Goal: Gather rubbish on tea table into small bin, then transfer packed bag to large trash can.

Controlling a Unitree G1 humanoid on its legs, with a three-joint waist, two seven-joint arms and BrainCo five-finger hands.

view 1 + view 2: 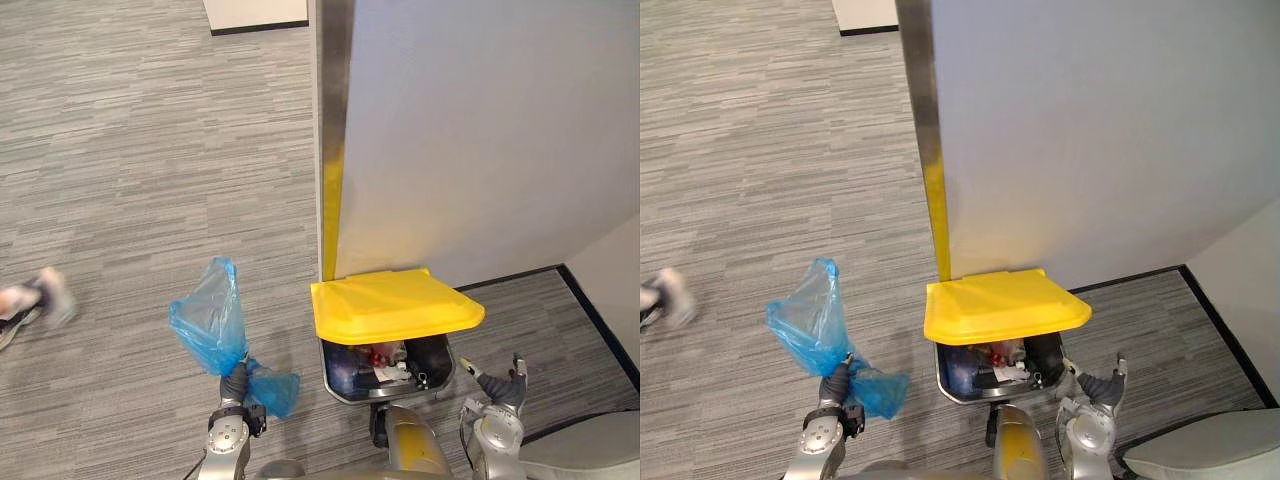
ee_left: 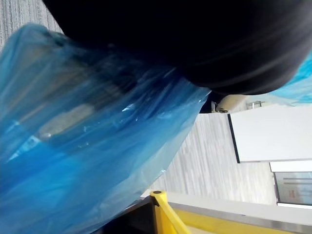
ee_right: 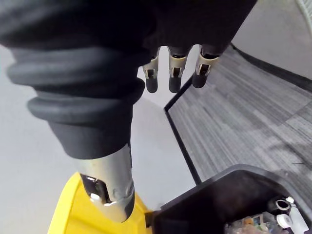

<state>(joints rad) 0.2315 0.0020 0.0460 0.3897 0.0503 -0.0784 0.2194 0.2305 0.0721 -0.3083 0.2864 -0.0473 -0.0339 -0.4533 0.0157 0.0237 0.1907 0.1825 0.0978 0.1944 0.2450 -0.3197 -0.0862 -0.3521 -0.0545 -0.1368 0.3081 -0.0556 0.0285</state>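
Blue bag (image 1: 212,318) | gripped by left hand (image 1: 234,383) | right hand (image 1: 505,388) relaxed, empty

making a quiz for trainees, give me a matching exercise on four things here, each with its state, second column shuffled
Column one:
1. blue bag
2. yellow lid
3. large trash can
4. right hand

Column two:
a. open, holding nothing
b. gripped by the left hand
c. raised over the opening
d. rubbish lying inside

Pairs: 1-b, 2-c, 3-d, 4-a
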